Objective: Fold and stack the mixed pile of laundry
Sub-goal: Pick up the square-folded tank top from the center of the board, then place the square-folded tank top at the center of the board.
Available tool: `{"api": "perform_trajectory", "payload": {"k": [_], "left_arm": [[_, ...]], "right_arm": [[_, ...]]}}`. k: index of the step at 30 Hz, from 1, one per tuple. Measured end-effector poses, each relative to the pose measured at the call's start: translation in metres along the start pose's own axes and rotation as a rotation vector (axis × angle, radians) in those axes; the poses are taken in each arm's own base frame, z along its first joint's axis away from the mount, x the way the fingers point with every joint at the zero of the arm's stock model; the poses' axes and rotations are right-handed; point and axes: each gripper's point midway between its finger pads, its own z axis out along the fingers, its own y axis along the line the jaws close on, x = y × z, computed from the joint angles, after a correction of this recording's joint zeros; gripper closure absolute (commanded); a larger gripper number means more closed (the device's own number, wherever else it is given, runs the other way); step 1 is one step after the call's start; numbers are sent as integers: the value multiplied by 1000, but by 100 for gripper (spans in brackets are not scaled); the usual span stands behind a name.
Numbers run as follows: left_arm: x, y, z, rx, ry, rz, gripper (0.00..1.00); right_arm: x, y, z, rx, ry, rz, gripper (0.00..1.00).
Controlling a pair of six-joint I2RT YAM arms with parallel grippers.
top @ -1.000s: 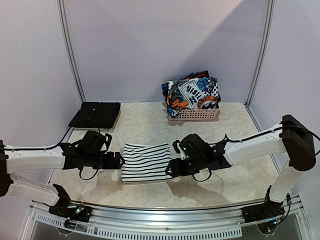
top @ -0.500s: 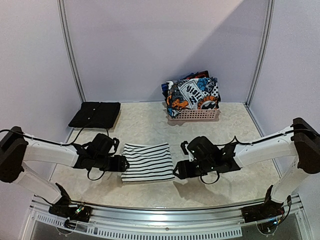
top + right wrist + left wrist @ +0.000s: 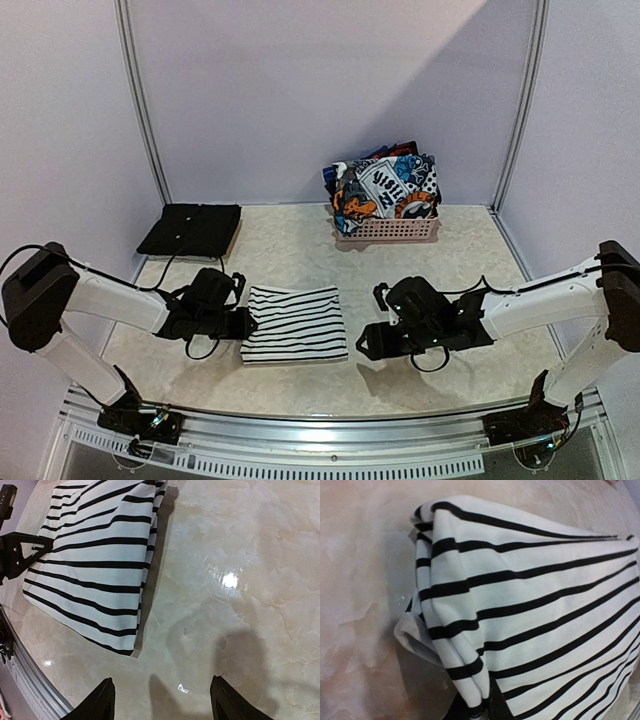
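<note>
A folded white garment with thin black stripes lies flat on the table between the two arms. My left gripper is at its left edge, shut on a bunched fold of the striped cloth, which fills the left wrist view; the pinch sits at that view's bottom edge. My right gripper hovers a short way right of the garment, open, over bare table; its dark fingertips hold nothing. The striped garment lies to its upper left. More of the laundry pile, a graphic-print piece, sits in the basket.
A pink latticed basket stands at the back, right of centre, against the wall. A folded black garment lies at the back left. Metal rails run along the near table edge. Walls close in the left, right and back.
My left gripper has shut on the striped garment's left edge. My right gripper has drawn back to the right, off the garment, staying open.
</note>
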Motion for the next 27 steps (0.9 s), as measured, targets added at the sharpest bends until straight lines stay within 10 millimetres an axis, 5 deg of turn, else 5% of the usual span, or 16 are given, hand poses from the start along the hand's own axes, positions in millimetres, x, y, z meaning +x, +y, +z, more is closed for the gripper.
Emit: {"api": "perform_trajectory", "payload": {"k": [10,27], "left_arm": [[-11,-5,-1,-4,-19,79,100],[-87,-3,-36,-250,-131,286,100]], "right_arm": [[5,-17,-9,34,-32,27,33],[10,-35,-23,38,-94,63,36]]}}
